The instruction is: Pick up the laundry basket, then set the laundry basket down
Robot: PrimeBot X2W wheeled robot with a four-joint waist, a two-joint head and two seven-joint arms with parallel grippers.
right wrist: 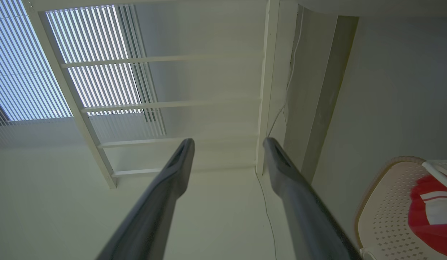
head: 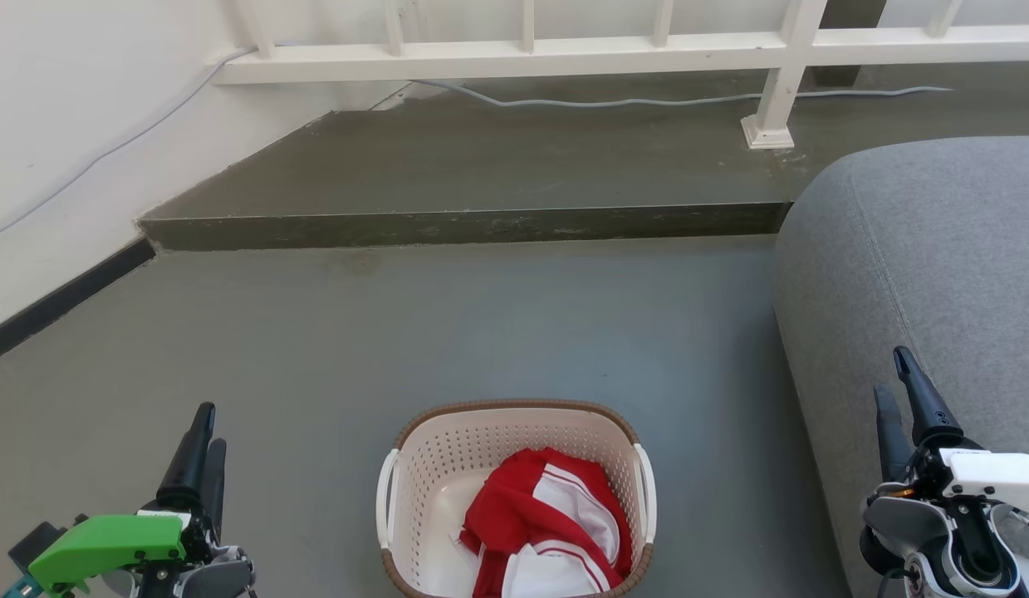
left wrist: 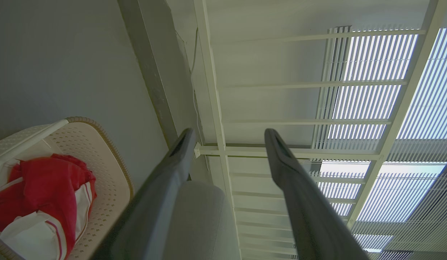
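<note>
At the lower left of the head view the left gripper [head: 208, 428] hangs above the floor [head: 481, 332], with a green part on its wrist. Its own wrist view shows its jaws spread apart with nothing between them. At the lower right, the right gripper [head: 892, 374] stands in front of a grey sofa [head: 921, 249], and its jaws are also spread and hold nothing. Between the two grippers, and apart from both, the laundry basket [head: 497, 444] stands upright on the floor at the bottom middle of the head view. It is cream with perforated walls and a brown woven-look rim, and its white handles [head: 385, 498] are on its left and right sides. Inside it lies a crumpled red and white garment [head: 547, 523], more to the right half of the basket. Behind the basket the grey floor runs to a low step [head: 464, 224]. On the step lies a thin grey cable [head: 605, 102], and above it a white railing [head: 522, 58] runs across the top of the view. A white wall [head: 66, 100] closes the left side.
</note>
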